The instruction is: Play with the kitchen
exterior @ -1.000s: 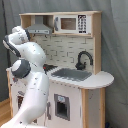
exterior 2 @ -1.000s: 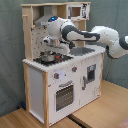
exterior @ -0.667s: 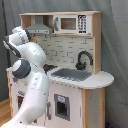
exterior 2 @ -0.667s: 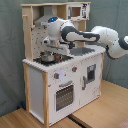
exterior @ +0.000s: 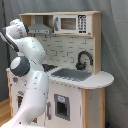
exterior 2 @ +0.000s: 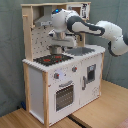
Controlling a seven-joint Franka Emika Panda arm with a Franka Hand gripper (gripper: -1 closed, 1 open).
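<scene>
**Ana:** Grey curtain (exterior 2: 10, 50) is hanging behind everything in both exterior views, and the kitchen (exterior 2: 60, 80) is standing on a wooden floor (exterior 2: 100, 112) in front of it. Where is the arm working?

**Ben:** It is reaching in from the second exterior view's right, and the claw (exterior 2: 58, 49) is hanging over the hob (exterior 2: 50, 59), just below the hood (exterior 2: 40, 11). I am judging it is placed there because the silver pot is the nearest thing to play with.

**Ana:** Is it gripping anything?

**Ben:** Yes, the silver pot. The wrist is pointing down, and the pot is lifted off the hob.

**Ana:** And in the first exterior view?

**Ben:** The white arm (exterior: 30, 75) is filling the first exterior view's left and hiding most of the hob. The sink (exterior: 72, 75) and black faucet (exterior: 84, 59) are sitting clear of it towards the first exterior view's right, with the little microwave (exterior: 70, 23) on the shelf above.

**Ana:** The oven door?

**Ben:** The oven door (exterior 2: 64, 95) is sitting closed under the hob in the second exterior view, with the knobs (exterior 2: 65, 72) above it. I am guessing the arm is bending this tightly because the hood and pegboard (exterior 2: 42, 42) are leaving little room.
</scene>
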